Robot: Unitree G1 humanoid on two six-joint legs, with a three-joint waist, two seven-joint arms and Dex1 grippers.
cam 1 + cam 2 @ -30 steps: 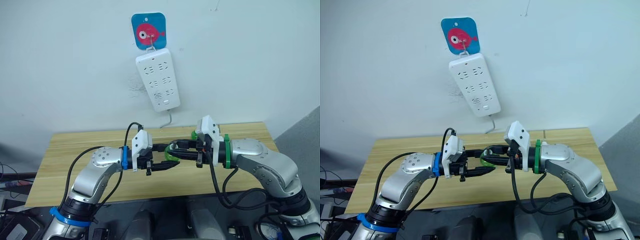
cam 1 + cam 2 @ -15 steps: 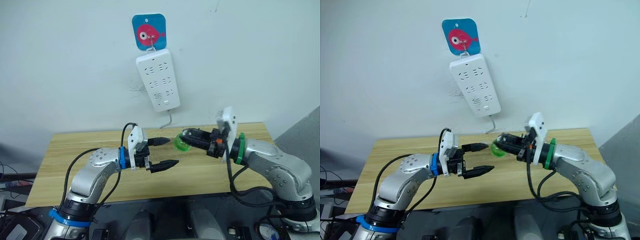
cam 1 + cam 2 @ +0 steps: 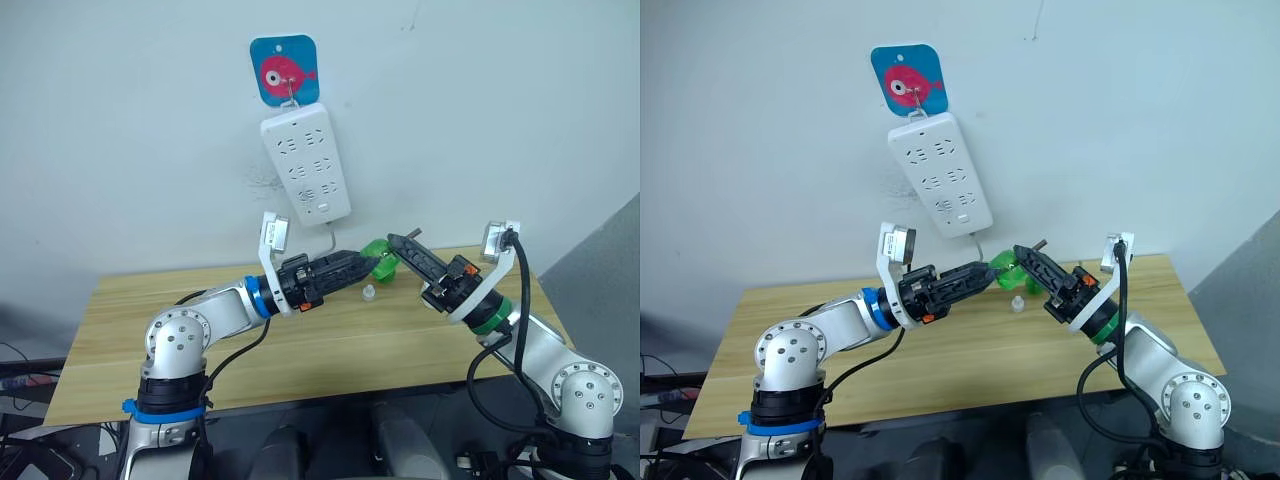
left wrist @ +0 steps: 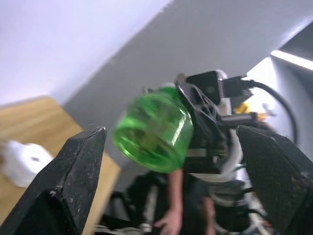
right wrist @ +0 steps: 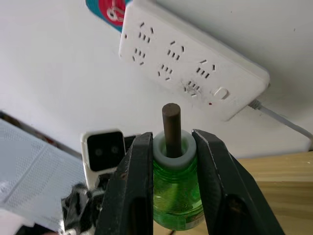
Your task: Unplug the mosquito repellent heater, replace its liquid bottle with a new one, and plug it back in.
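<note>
The green liquid bottle (image 5: 177, 196) hangs in the air above the bench (image 3: 150, 320), its dark wick pointing up and to the right. The right gripper (image 5: 171, 142) has its fingers clamped on the bottle's white neck. The left gripper (image 4: 169, 132) faces the bottle's base, fingers spread wide. Beneath, on the bench, lies a small white piece (image 3: 369, 293); I cannot tell whether it is the heater.

Green bottle (image 5: 177, 196) with dark wick, white power strip (image 3: 306, 166), light wooden table (image 3: 200, 330).
</note>
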